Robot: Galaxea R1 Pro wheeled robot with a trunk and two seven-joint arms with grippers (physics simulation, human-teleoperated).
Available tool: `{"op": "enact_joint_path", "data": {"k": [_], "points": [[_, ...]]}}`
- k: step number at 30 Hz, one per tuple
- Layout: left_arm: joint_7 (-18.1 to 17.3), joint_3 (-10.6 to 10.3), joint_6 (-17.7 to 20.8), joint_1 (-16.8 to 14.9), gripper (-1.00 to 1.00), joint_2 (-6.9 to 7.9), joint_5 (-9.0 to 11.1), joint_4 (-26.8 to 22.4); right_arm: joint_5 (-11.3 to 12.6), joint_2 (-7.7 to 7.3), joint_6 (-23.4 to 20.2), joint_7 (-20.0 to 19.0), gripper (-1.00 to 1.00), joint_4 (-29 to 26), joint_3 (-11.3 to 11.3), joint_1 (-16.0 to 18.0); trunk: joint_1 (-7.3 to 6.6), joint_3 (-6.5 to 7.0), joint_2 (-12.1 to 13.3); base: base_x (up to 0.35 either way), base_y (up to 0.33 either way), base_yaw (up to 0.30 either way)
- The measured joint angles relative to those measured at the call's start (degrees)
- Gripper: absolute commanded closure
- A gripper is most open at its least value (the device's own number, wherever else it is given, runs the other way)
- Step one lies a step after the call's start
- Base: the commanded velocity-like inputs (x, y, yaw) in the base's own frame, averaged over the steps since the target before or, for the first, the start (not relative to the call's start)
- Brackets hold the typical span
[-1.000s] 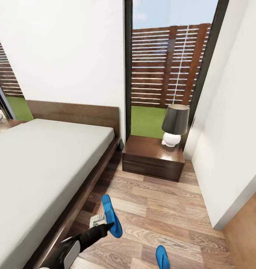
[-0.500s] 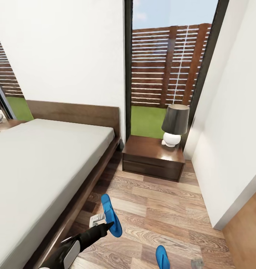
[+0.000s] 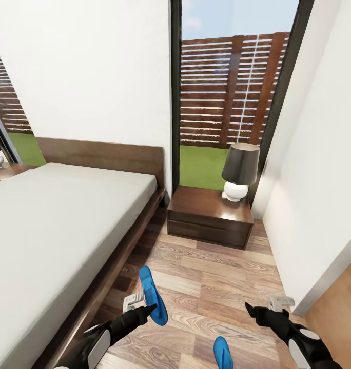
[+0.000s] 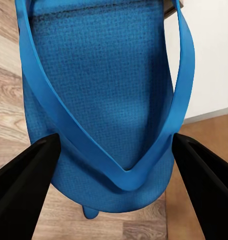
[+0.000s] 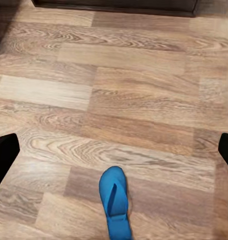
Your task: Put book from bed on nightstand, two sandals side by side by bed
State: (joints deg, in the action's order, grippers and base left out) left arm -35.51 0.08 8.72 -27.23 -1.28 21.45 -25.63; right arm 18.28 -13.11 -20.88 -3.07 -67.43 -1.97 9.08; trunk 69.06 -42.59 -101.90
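My left gripper (image 3: 151, 308) is shut on one blue sandal (image 3: 153, 295), which it holds tilted well above the floor beside the bed (image 3: 57, 230). In the left wrist view this sandal (image 4: 101, 90) spans the gap between the black fingers (image 4: 24, 185). The other sandal (image 3: 222, 353) lies flat on the wood floor at the near edge, and the right wrist view shows that sandal (image 5: 115, 202) too. My right gripper (image 3: 251, 309) hovers open above the floor, right of that sandal. The dark nightstand (image 3: 209, 215) stands beyond, against the window. The book is out of view.
A grey-shaded lamp (image 3: 239, 169) stands on the nightstand's right end. A white wall (image 3: 319, 195) closes off the right side, with a wooden panel (image 3: 339, 318) below it. Plank floor (image 3: 216, 277) runs between bed and wall.
My right arm has risen into the head view at lower right. The left gripper and its sandal have stayed put.
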Motion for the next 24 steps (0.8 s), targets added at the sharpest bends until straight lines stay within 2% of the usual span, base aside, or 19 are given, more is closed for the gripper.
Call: {"op": "enact_joint_path", "data": {"k": [3, 5, 10, 20, 21, 24], "points": [[0.1, 0.0, 0.0, 0.0, 1.0, -0.02, 0.0, 0.0, -0.1, 0.09, -4.1, 3.2, -1.0, -0.1, 0.0, 0.2, 0.0, 0.0, 0.0, 0.0, 0.0, 0.0], [0.1, 0.0, 0.0, 0.0, 1.0, -0.03, 0.0, 0.0, -1.0, 0.19, -7.3, 5.5, -1.0, 0.9, 0.0, 2.4, 0.0, 0.0, 0.0, 0.0, 0.0, 0.0], [0.1, 0.0, 0.0, 0.0, 1.0, -0.03, 0.0, 0.0, -2.7, 0.25, -11.6, 7.0, -1.0, 3.0, -0.3, 7.3, 0.21, -0.17, -0.4, 0.0, 0.0, 0.0], [0.1, 0.0, 0.0, 0.0, 1.0, -0.12, -0.1, 0.0, -2.8, 0.42, -11.4, 6.9, -1.0, 3.2, -0.9, 7.7, 2.41, -1.97, -4.4, 0.0, 0.0, 0.0], [0.1, 0.0, 0.0, 0.0, 1.0, -0.12, -0.1, 0.0, -2.7, 0.44, -11.4, 7.0, -1.0, 3.3, -3.2, 7.7, 2.63, -2.15, -4.8, 0.0, 0.0, 0.0], [0.1, 0.0, 0.0, 0.0, 1.0, -0.12, -0.2, 0.0, -2.7, 0.44, -11.3, 7.0, -1.0, 3.4, -8.2, 7.7, 3.29, -2.69, -6.0, 0.0, 0.0, 0.0]]}}
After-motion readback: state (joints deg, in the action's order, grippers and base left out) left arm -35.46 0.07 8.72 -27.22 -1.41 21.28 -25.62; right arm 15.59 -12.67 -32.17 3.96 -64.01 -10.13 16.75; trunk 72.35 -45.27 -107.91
